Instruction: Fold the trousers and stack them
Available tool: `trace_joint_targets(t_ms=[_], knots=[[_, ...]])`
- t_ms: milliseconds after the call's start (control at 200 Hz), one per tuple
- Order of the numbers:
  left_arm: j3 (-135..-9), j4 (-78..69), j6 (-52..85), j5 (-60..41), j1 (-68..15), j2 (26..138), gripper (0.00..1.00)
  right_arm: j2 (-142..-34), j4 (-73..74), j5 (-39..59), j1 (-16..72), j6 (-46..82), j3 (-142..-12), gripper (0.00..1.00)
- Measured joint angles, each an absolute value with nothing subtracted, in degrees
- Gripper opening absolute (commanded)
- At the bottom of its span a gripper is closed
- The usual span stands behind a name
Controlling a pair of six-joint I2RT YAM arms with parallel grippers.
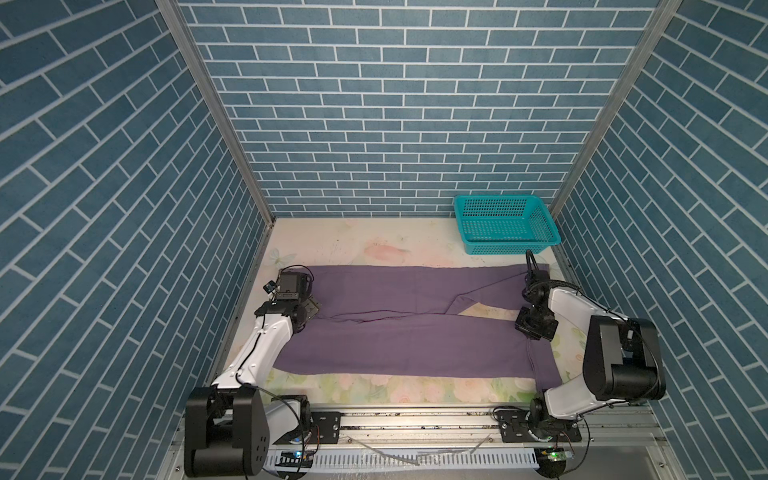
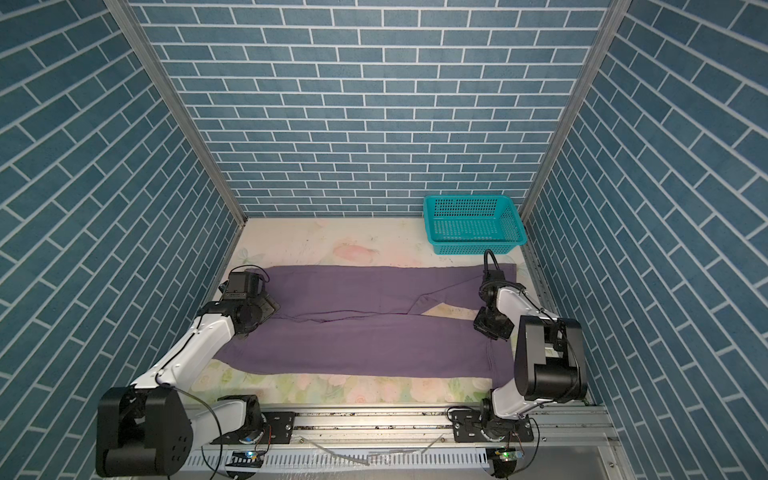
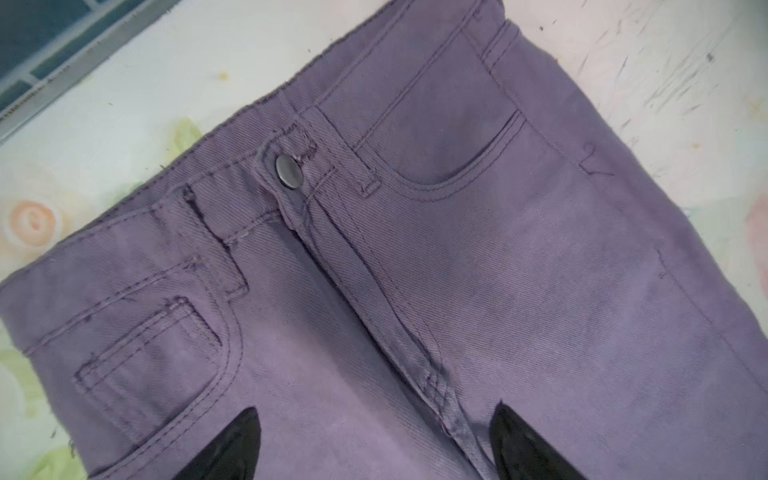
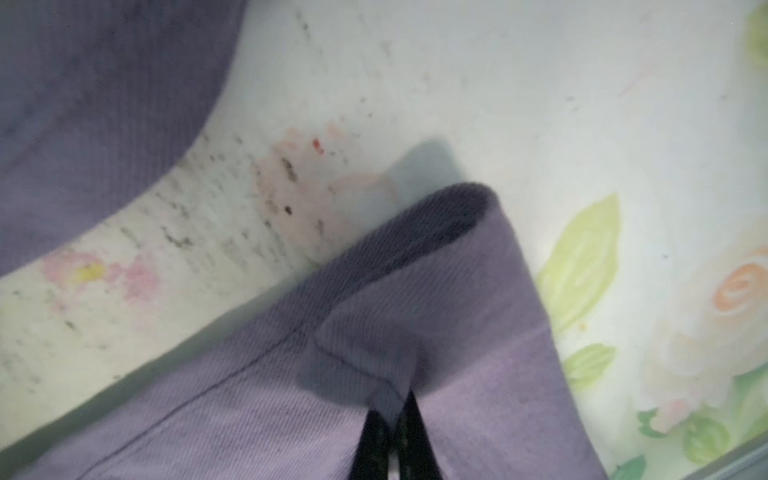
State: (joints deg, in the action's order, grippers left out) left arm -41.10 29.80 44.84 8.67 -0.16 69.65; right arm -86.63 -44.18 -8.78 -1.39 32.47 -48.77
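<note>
The dusty-purple trousers (image 1: 399, 332) (image 2: 361, 336) lie flat across the flowered table, waistband to the left and legs to the right. The legs part in a narrow V near the right side. My left gripper (image 1: 309, 309) (image 2: 266, 307) hovers open over the waist. In the left wrist view its black fingertips (image 3: 249, 432) stand wide apart, just below the fly and the dark button (image 3: 287, 171). My right gripper (image 1: 532, 336) (image 2: 492, 332) is shut on a hem corner of the near leg. The right wrist view shows that corner (image 4: 415, 316) lifted and curled off the table.
A teal mesh basket (image 1: 505, 224) (image 2: 473, 224) stands at the back right corner, just behind the far leg's end. Blue brick-pattern walls close in on three sides. A metal rail (image 1: 415, 419) with both arm bases runs along the front edge.
</note>
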Motion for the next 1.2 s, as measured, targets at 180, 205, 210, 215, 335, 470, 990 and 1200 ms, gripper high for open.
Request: trace_joint_targets(t_ms=[180,205,210,215,335,470,990,1200], knots=[[-40.7,27.7,45.2,7.7,-0.4,72.7,0.88,-77.1,-47.7,-11.6,-10.0,30.5,-51.2,0.05],[-40.7,27.4,45.2,7.7,-0.4,72.7,0.88,-75.5,-48.2,-12.1,-11.8,30.3,-51.3,0.12],[-40.7,27.3,45.2,7.7,-0.4,72.7,0.88,-75.2,-48.2,-12.2,-12.0,30.2,-51.3,0.13],[-40.7,27.3,45.3,7.7,-0.4,72.7,0.88,-75.0,-48.3,-12.3,-12.2,30.1,-51.3,0.15],[-40.8,26.0,45.2,7.7,-0.5,73.2,0.89,-68.6,-49.4,-15.9,-20.4,30.0,-51.3,0.46],[-41.3,25.4,44.9,7.5,-0.5,75.4,0.89,-65.4,-49.5,-16.4,-23.2,30.3,-51.3,0.59],[-39.8,30.8,41.9,11.0,0.0,73.0,0.99,-79.0,-41.4,-3.9,-9.7,31.7,-52.1,0.52],[-34.3,31.9,40.1,10.2,8.1,72.0,0.99,-87.6,-34.8,-1.0,-7.5,33.3,-53.1,0.58]])
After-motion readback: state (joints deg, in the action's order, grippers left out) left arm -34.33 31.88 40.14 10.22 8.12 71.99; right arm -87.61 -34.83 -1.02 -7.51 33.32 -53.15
